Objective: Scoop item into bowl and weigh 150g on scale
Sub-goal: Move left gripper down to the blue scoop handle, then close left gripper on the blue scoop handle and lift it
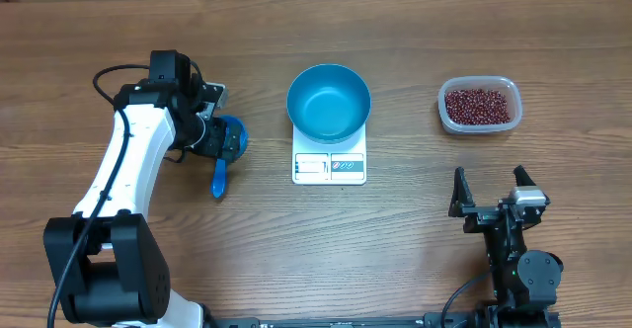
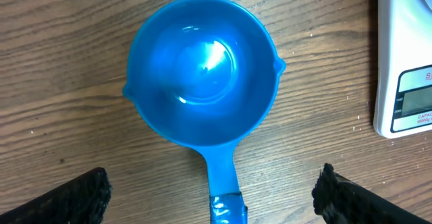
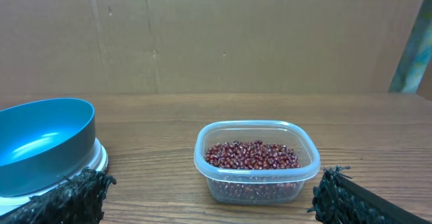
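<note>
One view, right wrist: beans (image 3: 251, 155) below tub (image 3: 200, 158) rim.

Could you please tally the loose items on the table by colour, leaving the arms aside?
Blue: 2 (round glossy blue bowl, small blue handled plastic scoop)
White: 1 (flat white rectangular scale)
Clear: 1 (clear plastic tub of dark red-brown beans)
Total: 4

Open table (image 1: 415, 200) between scale (image 1: 329, 167) and tub (image 1: 479, 106), bowl (image 1: 329, 101) atop scale, scoop (image 1: 225, 145) lying left
</note>
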Robot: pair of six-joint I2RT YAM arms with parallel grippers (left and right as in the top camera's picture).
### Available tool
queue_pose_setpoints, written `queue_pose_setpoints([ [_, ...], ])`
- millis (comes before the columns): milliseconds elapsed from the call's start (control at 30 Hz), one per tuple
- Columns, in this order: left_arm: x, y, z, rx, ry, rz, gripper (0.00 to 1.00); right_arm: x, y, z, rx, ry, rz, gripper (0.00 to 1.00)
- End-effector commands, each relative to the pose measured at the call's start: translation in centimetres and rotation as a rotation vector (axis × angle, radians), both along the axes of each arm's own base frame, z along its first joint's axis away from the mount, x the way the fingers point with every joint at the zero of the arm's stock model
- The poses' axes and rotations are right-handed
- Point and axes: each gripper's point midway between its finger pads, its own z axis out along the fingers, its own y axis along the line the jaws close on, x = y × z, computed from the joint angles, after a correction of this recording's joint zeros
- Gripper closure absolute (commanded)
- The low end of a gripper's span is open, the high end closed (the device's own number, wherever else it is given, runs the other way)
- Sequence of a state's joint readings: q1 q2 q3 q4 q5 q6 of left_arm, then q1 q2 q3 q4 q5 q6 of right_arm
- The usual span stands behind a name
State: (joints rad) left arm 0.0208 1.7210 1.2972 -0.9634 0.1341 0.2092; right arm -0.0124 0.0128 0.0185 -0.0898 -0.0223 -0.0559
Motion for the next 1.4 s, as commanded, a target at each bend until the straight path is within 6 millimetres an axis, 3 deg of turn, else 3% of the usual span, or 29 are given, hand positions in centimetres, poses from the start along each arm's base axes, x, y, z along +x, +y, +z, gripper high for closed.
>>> queue_pose_setpoints([
  [0, 0.76, 0.02, 0.44, 0.001, -0.019, 0.014, 0.01, 0.0, 0.02, -0.14, -0.001, -0.005, 0.002, 0.0],
  [667, 0.91, 0.03, 0.48, 0.001, -0.026, 0.014, 0.0, 0.0, 0.03, -0.14, -0.001, -0.005, 0.002, 0.0],
  [733, 1.07, 0.04, 0.51, 0.002, -0.032, 0.014, 0.06, 0.0, 0.03, -0.14, -0.001, -0.005, 0.002, 0.0],
  [900, 1.08, 0.04, 0.51, 0.002, -0.033, 0.014, 0.07, 0.0, 0.03, -0.14, -0.001, -0.005, 0.002, 0.0],
  [1067, 1.08, 0.04, 0.51, 0.002, -0.033, 0.014, 0.06, 0.0, 0.02, -0.14, -0.001, -0.005, 0.002, 0.0],
  [1133, 1.07, 0.04, 0.51, 0.002, -0.032, 0.014, 0.0, 0.0, 0.03, -0.14, -0.001, -0.005, 0.002, 0.0],
  [1367, 1.38, 0.16, 0.3, 0.009, -0.045, 0.015, 0.0, 0.0, 0.02, -0.14, -0.001, -0.005, 0.002, 0.0],
])
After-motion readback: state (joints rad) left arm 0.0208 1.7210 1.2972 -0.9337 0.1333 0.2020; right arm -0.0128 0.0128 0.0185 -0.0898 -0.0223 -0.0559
